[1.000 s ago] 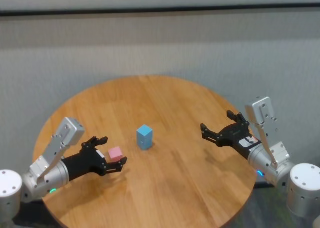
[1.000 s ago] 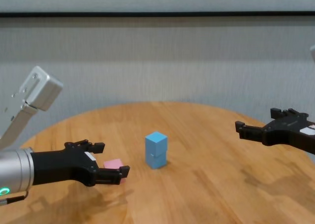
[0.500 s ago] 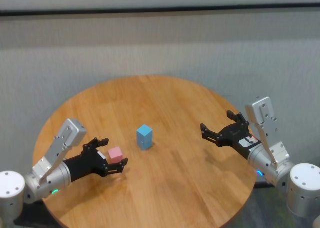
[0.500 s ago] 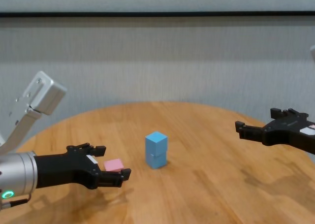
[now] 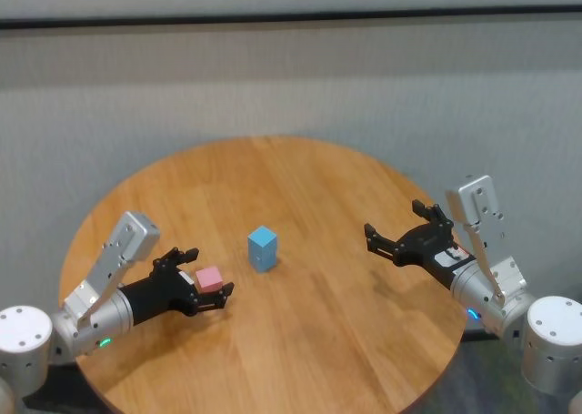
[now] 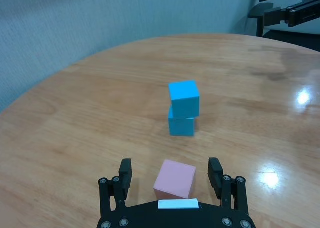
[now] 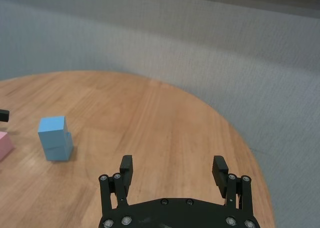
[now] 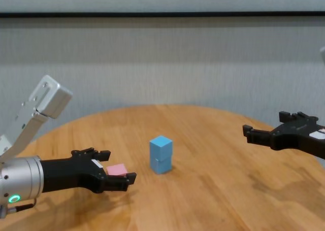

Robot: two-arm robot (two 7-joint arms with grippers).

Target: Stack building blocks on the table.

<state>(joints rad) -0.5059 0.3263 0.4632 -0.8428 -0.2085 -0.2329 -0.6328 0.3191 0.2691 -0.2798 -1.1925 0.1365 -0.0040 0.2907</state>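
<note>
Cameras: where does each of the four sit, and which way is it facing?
Head: high, looking down at round wooden table, both arms.
Chest: low, facing forward; two stacked light blue cubes.
Left wrist: behind open left end effector, either side of matte pink cube.
Right wrist: behind open right end effector, over bare wood.
All share the blue stack.

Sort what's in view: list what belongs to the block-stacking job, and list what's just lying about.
Belongs to the job:
- pink block, on the table between the open left gripper's fingers
- two blue blocks, already stacked
- table
- right gripper, open, hovering at the right side

Lying about:
- nothing else on the table; only the grey wall behind
</note>
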